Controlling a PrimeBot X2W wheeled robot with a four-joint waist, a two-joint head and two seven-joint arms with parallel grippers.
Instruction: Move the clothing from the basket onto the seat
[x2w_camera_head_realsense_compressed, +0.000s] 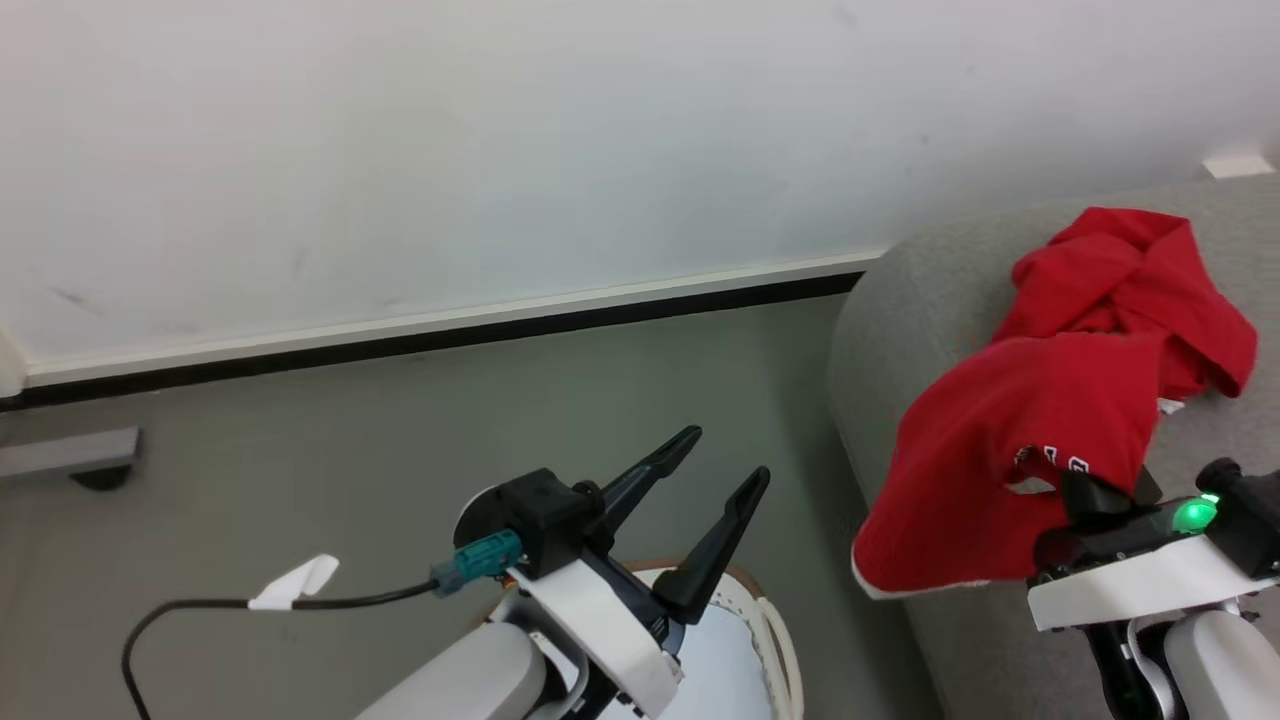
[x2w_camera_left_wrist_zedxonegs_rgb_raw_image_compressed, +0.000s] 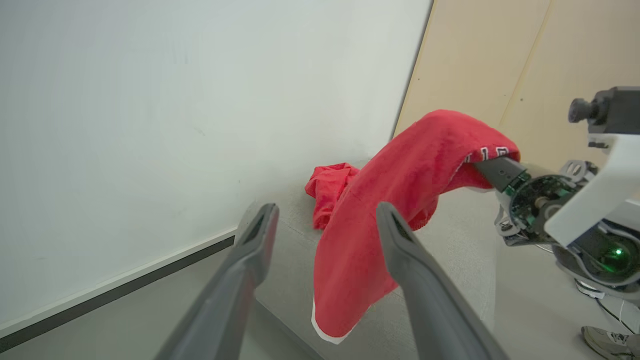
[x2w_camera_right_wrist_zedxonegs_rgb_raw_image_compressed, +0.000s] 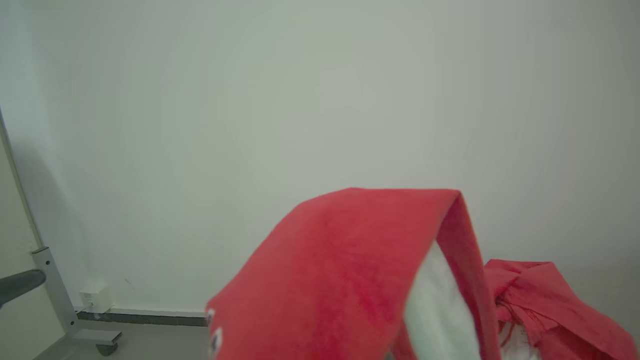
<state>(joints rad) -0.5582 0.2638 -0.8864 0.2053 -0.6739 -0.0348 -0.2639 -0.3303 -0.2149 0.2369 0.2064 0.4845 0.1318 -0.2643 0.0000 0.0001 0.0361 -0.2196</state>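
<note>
A red garment with white lettering (x2w_camera_head_realsense_compressed: 990, 460) hangs over the sofa's rounded arm (x2w_camera_head_realsense_compressed: 900, 300), and my right gripper (x2w_camera_head_realsense_compressed: 1090, 492) is shut on its upper edge, fingers buried in the folds. The left wrist view shows that garment (x2w_camera_left_wrist_zedxonegs_rgb_raw_image_compressed: 380, 225) draped from the right gripper (x2w_camera_left_wrist_zedxonegs_rgb_raw_image_compressed: 492, 167). In the right wrist view the cloth (x2w_camera_right_wrist_zedxonegs_rgb_raw_image_compressed: 350, 260) covers the fingers. A second red garment (x2w_camera_head_realsense_compressed: 1120, 270) lies crumpled further back on the sofa. My left gripper (x2w_camera_head_realsense_compressed: 726, 452) stands open and empty above the white basket (x2w_camera_head_realsense_compressed: 775, 625), whose inside is hidden by the arm.
A pale wall with a dark skirting strip (x2w_camera_head_realsense_compressed: 450, 335) runs behind the grey floor (x2w_camera_head_realsense_compressed: 300, 450). A grey stand foot (x2w_camera_head_realsense_compressed: 70, 455) sits at the far left. A cable with a white tag (x2w_camera_head_realsense_compressed: 295, 583) trails from my left wrist. A shoe (x2w_camera_left_wrist_zedxonegs_rgb_raw_image_compressed: 610, 342) shows by the robot's base.
</note>
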